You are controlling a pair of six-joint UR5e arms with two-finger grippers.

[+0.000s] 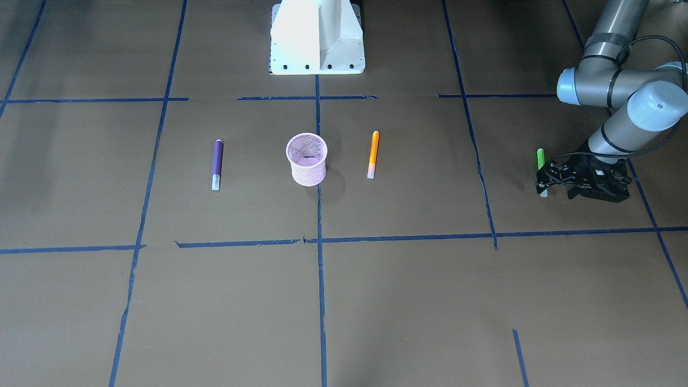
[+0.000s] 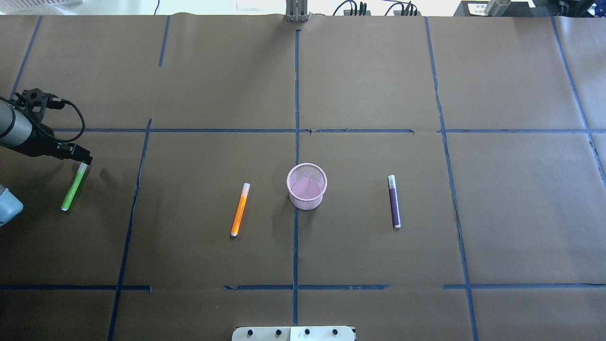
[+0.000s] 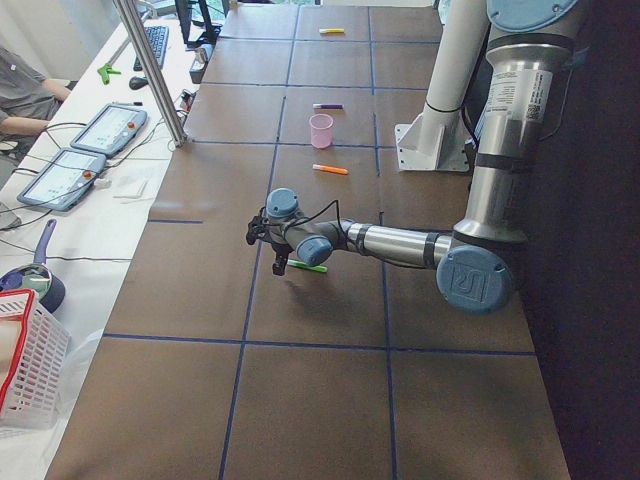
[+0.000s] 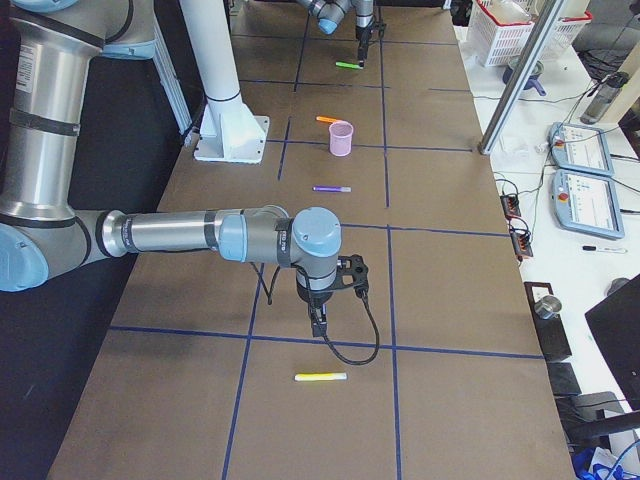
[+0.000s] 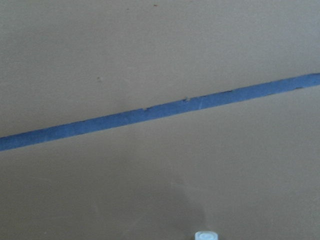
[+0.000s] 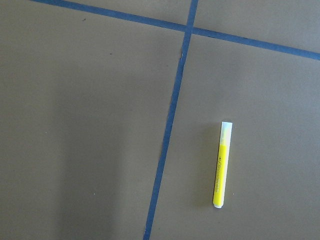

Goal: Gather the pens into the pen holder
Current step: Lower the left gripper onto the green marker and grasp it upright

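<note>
Left pincer (image 1: 543, 181) sat low at the right edge of the front view, its black fingers at the pale cap end of the green highlighter (image 1: 540, 158), which lay on the brown paper table (image 2: 378, 246). Whether the fingers were clamped on it or loose could not be told.

In the overhead view that highlighter lay close to the frame's left edge. A blue tape line (image 2: 137, 189) and a wide stretch of paper separated it from the orange highlighter (image 2: 240, 210), left of centre. The pink mesh pen holder (image 2: 307, 202) stood upright at centre on a tape line, well apart from the orange one and from the purple highlighter (image 2: 394, 201) to its right.

Right pincer (image 4: 318, 322) hung in the lower middle of the right-side view, above a yellow highlighter (image 4: 320, 377); it was empty, though whether its fingers were open or closed could not be judged either.
</note>
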